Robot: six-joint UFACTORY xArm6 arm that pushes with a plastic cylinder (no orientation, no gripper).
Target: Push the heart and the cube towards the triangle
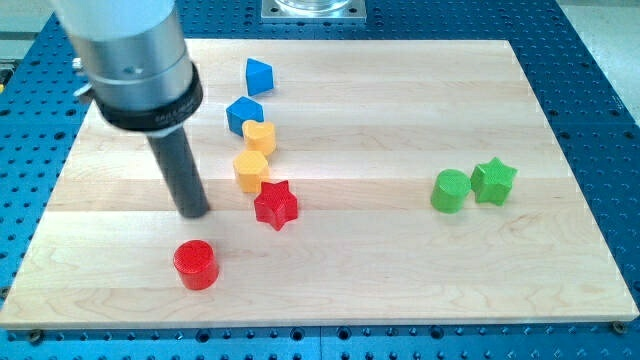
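the arm is standing upright near the surface [400,90]'s left edge. my tip [193,212], a bare rod tool holding nothing, is moving, clear of the yellow heart [259,136] and blue cube [244,113].

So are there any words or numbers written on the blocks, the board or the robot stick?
None: no words, numbers or signs can be read anywhere.
The blocks, such as the yellow heart and red cylinder, are plain.
The wooden board and my dark rod, down to my tip, carry no label.
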